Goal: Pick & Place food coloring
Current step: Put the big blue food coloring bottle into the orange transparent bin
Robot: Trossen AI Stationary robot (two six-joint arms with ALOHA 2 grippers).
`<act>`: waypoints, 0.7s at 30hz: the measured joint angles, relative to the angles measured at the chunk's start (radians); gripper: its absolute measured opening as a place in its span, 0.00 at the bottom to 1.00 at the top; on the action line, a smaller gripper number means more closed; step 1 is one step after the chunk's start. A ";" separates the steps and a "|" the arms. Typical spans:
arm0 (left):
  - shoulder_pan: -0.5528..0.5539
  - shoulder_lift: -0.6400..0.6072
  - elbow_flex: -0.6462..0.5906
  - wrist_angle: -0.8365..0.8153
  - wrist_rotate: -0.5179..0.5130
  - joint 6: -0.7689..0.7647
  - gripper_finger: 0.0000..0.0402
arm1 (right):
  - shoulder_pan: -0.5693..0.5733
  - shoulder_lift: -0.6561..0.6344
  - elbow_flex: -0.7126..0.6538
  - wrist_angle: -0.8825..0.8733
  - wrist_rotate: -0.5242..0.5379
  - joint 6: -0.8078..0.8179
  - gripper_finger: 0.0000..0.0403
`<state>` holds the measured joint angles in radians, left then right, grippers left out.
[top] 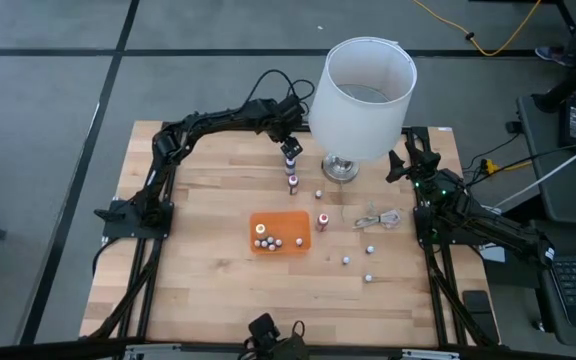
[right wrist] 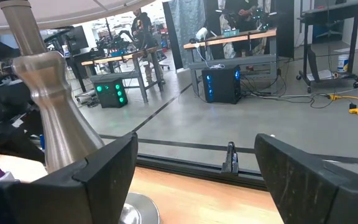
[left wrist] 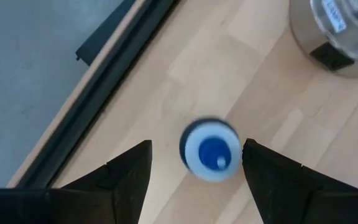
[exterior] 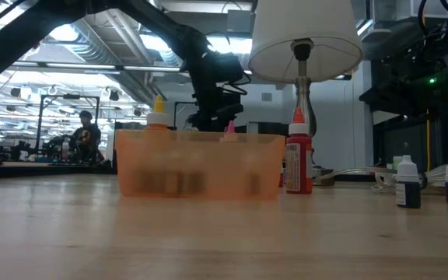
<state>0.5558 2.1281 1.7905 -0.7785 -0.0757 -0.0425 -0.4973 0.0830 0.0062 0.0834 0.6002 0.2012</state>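
Note:
My left gripper (top: 290,152) is open near the table's far edge, beside the lamp, pointing down. In the left wrist view its fingers (left wrist: 129,180) stand on either side of a small blue dropper bottle (left wrist: 210,151), which stands upright on the wood with a narrow gap to each finger. Several more bottles lie in the orange tray (top: 279,218). A red bottle (top: 322,220) stands at the tray's right side. Others stand scattered (top: 292,182) (top: 319,193) (top: 371,249) on the table. My right gripper (top: 405,160) waits open at the far right.
A white-shaded lamp (top: 363,95) stands on a metal base (top: 341,168) just right of my left gripper. A coiled white cable (top: 378,218) lies right of the tray. More bottles (top: 346,261) (top: 368,278) stand toward the near right. Bare wood lies on the left and near sides.

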 joint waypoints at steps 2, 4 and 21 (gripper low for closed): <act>-0.002 -0.001 0.000 0.012 -0.001 -0.007 0.60 | 0.000 0.000 0.000 0.000 0.000 0.000 0.80; -0.002 -0.002 0.000 0.018 -0.001 -0.015 0.60 | 0.000 0.000 0.000 0.000 0.000 0.000 0.80; 0.001 -0.003 0.000 0.000 0.048 -0.025 0.33 | 0.000 0.000 0.000 0.000 0.000 0.000 0.80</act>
<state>0.5570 2.1252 1.7905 -0.7782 -0.0277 -0.0675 -0.4972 0.0827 0.0060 0.0833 0.6002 0.2012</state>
